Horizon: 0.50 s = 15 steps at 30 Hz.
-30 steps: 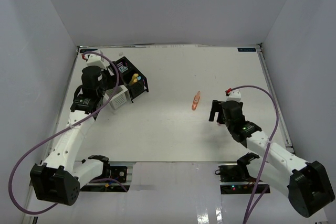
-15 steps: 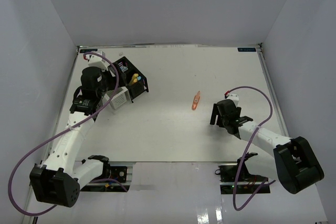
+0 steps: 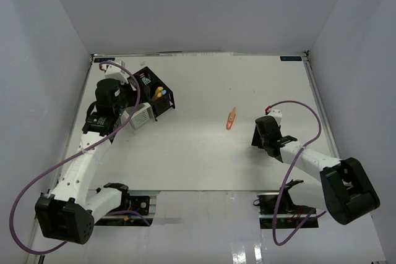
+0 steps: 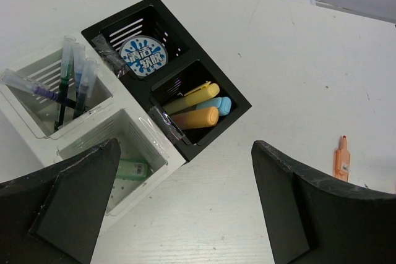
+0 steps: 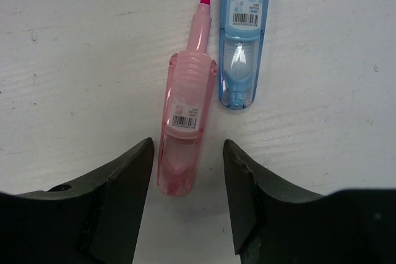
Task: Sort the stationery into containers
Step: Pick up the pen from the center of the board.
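In the right wrist view a pink highlighter (image 5: 185,131) lies uncapped on the table, with a blue highlighter (image 5: 245,35) beside it. My right gripper (image 5: 187,148) is open, one finger on each side of the pink highlighter's rear end, without touching it. In the top view the right gripper (image 3: 265,135) hides both. An orange highlighter (image 3: 231,118) lies mid-table. My left gripper (image 4: 185,148) is open and empty above the organiser (image 4: 179,137). Its compartments hold the round tub (image 4: 143,57), yellow, orange and blue highlighters (image 4: 198,106), pens (image 4: 68,81) and a green highlighter (image 4: 133,168).
The organiser cluster (image 3: 148,98) stands at the far left of the table, under the left arm (image 3: 110,100). The orange highlighter also shows in the left wrist view (image 4: 341,159). White walls close in the table on three sides.
My right gripper has dropped toward the table. The left arm has barely moved.
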Motion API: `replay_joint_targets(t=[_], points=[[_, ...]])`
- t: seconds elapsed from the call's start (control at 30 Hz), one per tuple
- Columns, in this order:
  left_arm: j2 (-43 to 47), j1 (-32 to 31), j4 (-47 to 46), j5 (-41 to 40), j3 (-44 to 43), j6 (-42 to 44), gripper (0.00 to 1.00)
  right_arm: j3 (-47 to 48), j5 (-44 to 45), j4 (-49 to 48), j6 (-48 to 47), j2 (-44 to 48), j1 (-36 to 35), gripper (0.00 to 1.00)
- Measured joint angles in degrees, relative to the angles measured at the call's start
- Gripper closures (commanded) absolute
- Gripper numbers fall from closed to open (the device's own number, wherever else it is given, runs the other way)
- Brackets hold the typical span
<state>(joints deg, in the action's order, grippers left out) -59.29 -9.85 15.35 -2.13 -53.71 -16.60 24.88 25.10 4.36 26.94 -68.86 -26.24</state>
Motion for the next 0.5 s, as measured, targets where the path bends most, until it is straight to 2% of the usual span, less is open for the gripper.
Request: replay_joint_targets(t=[0.07,0.1,0.3,0.5], points=[[0.0,0.0,0.0,0.1,0.0,0.0,0.02,0.0,-0.3,-0.1,-0.3,0.0,0.0,0.49],[0.0,0.0,0.0,0.3,0.0,0.0,0.02,0.0,-0.6,-0.2,-0.5,0.0,0.0,0.55],[0.0,0.0,-0.5,3.5,0.1,-0.4,0.02,-0.3,-4.5,-0.3,-2.2,2.0,0.0,0.72],[-0.1,0.0,-0.8,6.5,0.7,-0.6,0.02,-0.3,-8.3,-0.3,-4.3,4.4,0.0,0.74]])
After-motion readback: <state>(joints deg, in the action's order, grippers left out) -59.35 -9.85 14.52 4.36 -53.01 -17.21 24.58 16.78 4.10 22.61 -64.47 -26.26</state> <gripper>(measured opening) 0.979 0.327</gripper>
